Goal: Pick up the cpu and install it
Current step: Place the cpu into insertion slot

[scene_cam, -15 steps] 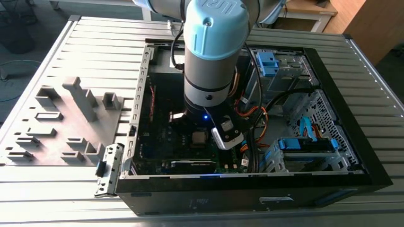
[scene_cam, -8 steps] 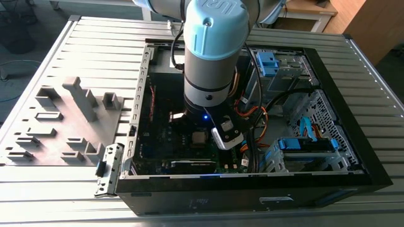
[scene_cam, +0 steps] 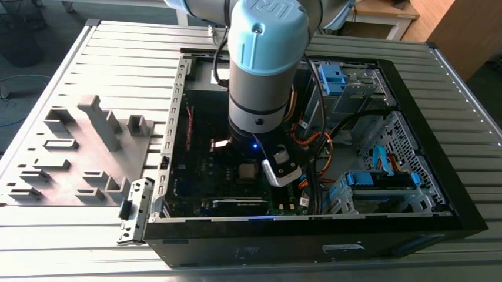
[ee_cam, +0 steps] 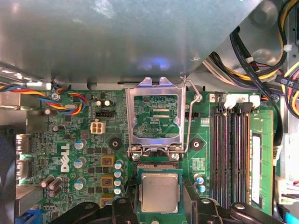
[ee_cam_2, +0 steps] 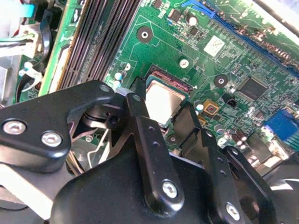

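Black fingers (ee_cam_2: pixel 140 135) fill your second wrist view's foreground, closed on either side of the cpu (ee_cam: pixel 159 193) and holding it. You see the case (scene_cam: pixel 439 226) lying open on the table (scene_cam: pixel 117 64), with the board (ee_cam: pixel 65 140) inside it. Over that board the cpu is held just above its socket, directly between your gripper's (ee_cam: pixel 160 205) fingertips, while the bracket (ee_cam: pixel 154 116) stands flipped up just beyond it.

A robotics lab or assembly workshop
An opened computer case (scene_cam: pixel 314 147) lies on a slotted aluminium table (scene_cam: pixel 117 64), beside it a grey fixture block (scene_cam: pixel 70 153), wooden furniture behind
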You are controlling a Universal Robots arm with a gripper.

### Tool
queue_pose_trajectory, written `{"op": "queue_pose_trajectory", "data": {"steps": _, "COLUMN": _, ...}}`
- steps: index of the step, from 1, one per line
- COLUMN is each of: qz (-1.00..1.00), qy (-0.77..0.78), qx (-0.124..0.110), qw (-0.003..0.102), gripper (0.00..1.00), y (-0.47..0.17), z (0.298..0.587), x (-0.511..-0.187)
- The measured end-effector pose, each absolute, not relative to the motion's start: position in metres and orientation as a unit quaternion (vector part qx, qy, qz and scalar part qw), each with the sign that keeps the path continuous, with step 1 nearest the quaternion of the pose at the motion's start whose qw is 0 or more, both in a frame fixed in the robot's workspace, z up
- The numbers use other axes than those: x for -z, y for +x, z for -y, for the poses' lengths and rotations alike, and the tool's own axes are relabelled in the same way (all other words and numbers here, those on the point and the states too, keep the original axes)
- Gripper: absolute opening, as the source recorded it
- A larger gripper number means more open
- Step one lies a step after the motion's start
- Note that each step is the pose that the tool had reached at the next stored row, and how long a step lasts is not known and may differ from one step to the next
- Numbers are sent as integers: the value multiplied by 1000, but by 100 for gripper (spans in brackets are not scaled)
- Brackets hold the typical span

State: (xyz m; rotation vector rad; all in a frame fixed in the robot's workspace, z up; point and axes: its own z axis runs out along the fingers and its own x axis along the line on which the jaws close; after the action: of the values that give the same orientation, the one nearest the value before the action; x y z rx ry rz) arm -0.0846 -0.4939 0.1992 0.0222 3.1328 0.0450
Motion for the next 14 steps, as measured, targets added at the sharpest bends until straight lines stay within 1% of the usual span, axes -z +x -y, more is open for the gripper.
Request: {"op": "queue_pose_trajectory", "data": {"steps": 14, "qz": -1000, "qy": 17, "qx": -14, "qw": 4, "gripper": 47, "y": -88, "z": 494, "x": -191}}
